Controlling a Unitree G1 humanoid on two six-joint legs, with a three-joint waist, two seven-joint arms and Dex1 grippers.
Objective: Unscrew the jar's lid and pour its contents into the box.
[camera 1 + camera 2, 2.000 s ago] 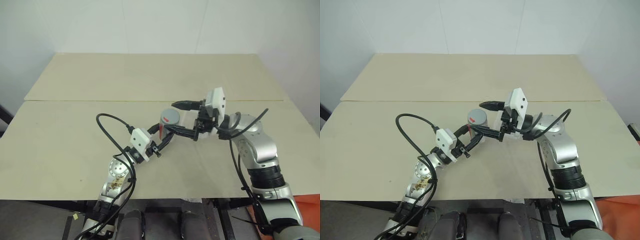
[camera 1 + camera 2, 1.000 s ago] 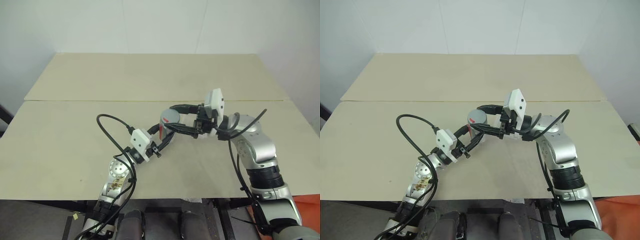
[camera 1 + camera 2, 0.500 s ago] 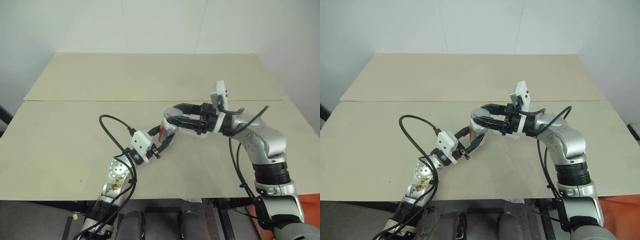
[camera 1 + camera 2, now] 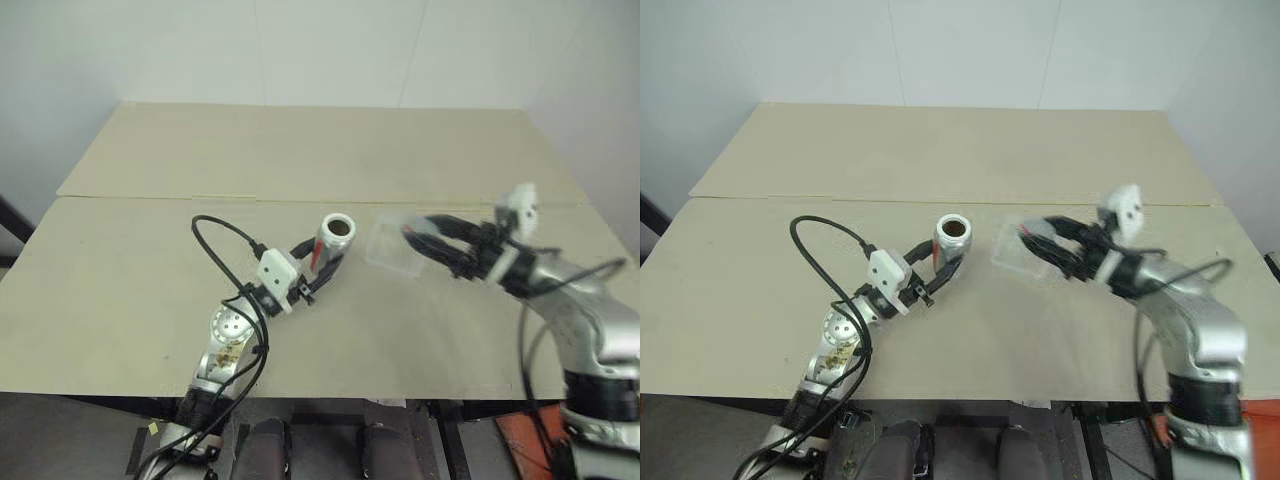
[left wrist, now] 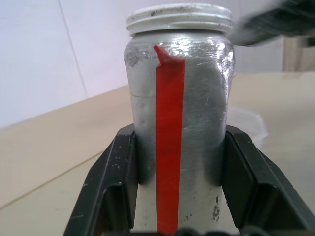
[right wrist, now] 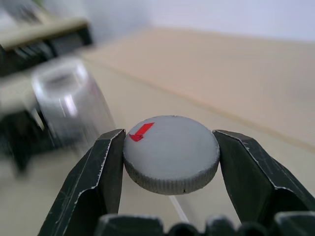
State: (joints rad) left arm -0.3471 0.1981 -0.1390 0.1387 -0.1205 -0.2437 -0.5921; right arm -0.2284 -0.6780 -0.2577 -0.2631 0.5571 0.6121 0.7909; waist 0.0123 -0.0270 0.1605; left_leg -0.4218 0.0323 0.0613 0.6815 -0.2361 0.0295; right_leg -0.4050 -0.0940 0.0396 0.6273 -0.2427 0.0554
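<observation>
1. Pincer on the left arm [image 5: 179,191] clamps its two black fingers [image 5: 110,189] on either flank of the small silvery-clear cylindrical jar with a red vertical stripe [image 5: 178,123], low on its body.
2. In the head views that left pincer [image 4: 318,268] holds the jar [image 4: 333,240] up over the beige table [image 4: 130,270], near the table's middle, with the open mouth tipped toward the camera.
3. Jar's white threaded rim [image 5: 179,14] is bare; the lid is off, and the inside of the mouth looks dark brown, though separate pieces cannot be made out.
4. Right pincer [image 6: 170,155] pinches the small round flat grey lid [image 6: 171,152] by its ribbed edge, one finger on each side.
5. A small red mark [image 6: 141,132] sits on the lid's flat top.
6. In the head views the right pincer [image 4: 425,240] is out to the right of the jar and apart from it, blurred, reaching in from the right side of the table.
7. Just beside the right pincer's fingertips lies the small shallow square box of clear plastic [image 4: 392,247] on the table, to the right of the jar and not touching it.
8. From the left wrist, part of the clear box [image 5: 248,125] shows behind the jar on the table top.
</observation>
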